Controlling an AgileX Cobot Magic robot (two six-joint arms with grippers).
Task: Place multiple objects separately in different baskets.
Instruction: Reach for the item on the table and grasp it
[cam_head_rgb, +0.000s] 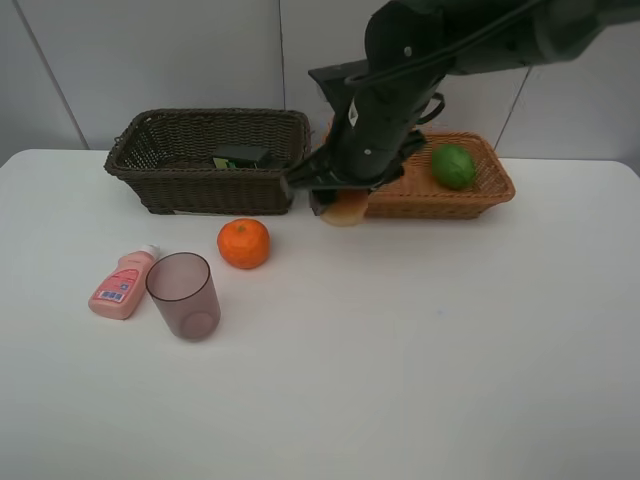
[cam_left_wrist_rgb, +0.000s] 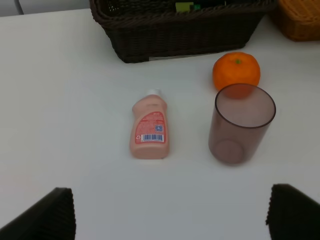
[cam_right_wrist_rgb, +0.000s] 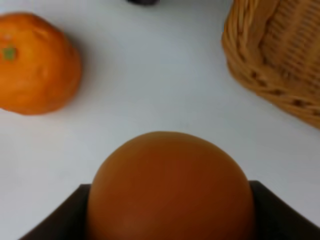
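Observation:
My right gripper (cam_head_rgb: 340, 200) is shut on the red-yellow peach-like fruit (cam_head_rgb: 347, 210), well above the table at the left end of the light tan basket (cam_head_rgb: 455, 206). In the right wrist view the fruit (cam_right_wrist_rgb: 172, 192) fills the space between the dark fingers (cam_right_wrist_rgb: 280, 210). A green lime (cam_head_rgb: 453, 166) lies in the tan basket. A dark green bottle (cam_head_rgb: 243, 156) lies in the dark brown basket (cam_head_rgb: 200, 192). The mandarin (cam_head_rgb: 243, 243), mauve cup (cam_head_rgb: 184, 295) and pink bottle (cam_head_rgb: 122, 285) rest on the table. My left gripper (cam_left_wrist_rgb: 170, 215) hangs open, short of the pink bottle (cam_left_wrist_rgb: 149, 130) and the cup (cam_left_wrist_rgb: 242, 125).
The table is white, with a pale wall behind both baskets. The cup stands upright and the pink bottle lies flat beside it. The mandarin (cam_left_wrist_rgb: 236, 70) sits between the cup and the dark basket (cam_left_wrist_rgb: 185, 35). My right arm hangs over the gap between the baskets.

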